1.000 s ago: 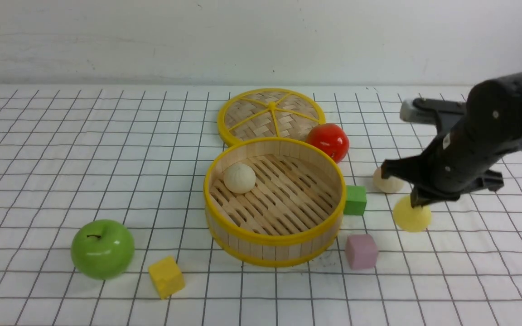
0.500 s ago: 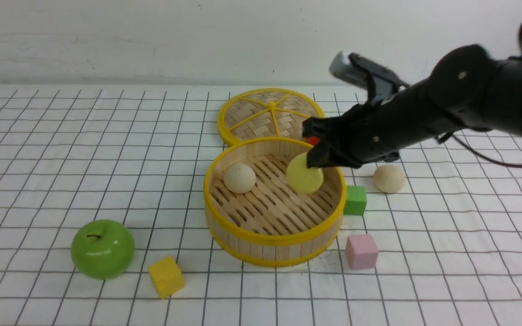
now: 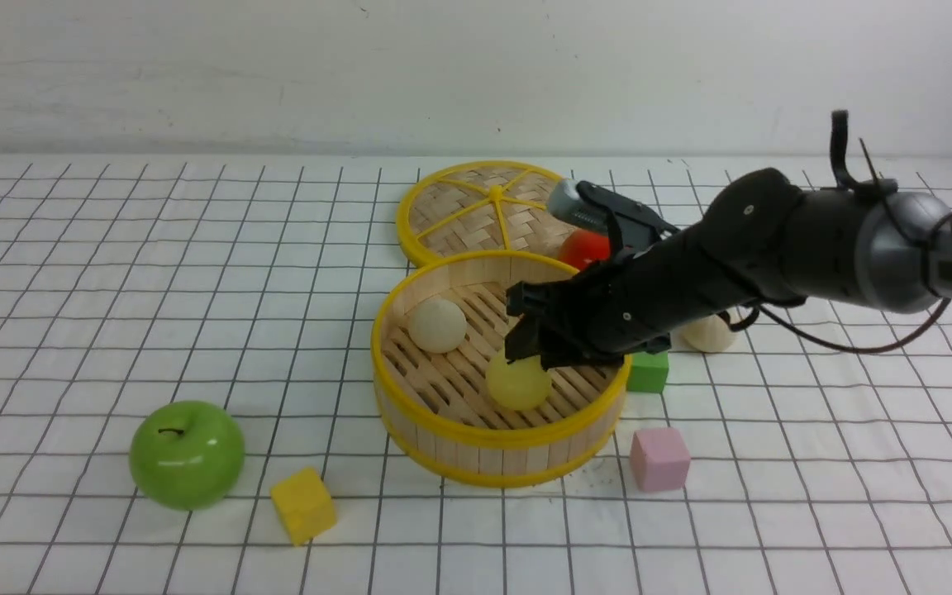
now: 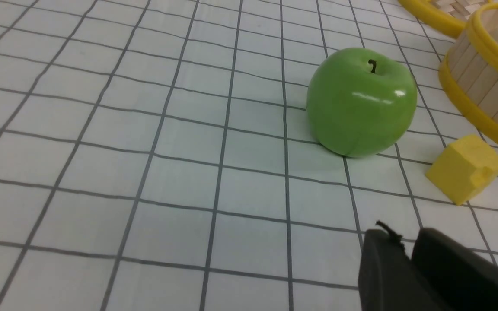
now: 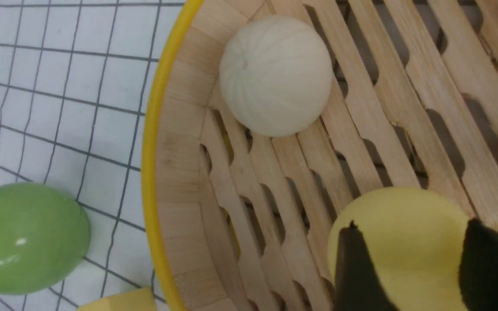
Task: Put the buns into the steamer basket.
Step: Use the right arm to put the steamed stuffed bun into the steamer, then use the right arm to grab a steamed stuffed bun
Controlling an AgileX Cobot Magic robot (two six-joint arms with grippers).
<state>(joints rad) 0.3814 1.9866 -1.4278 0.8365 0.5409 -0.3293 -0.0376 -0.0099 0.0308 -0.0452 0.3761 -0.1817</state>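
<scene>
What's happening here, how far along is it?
The right gripper is down inside the steamer basket with the pale yellow bun between its fingers, low over the slatted floor. Whether it has let go isn't clear. A cream bun already lies in the basket. The last bun sits on the table by the green cube.

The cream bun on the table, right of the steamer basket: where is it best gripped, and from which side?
Probably from above, jaws closing across the middle of the cream bun: it is a round dome, and the green cube stands close beside it.
</scene>
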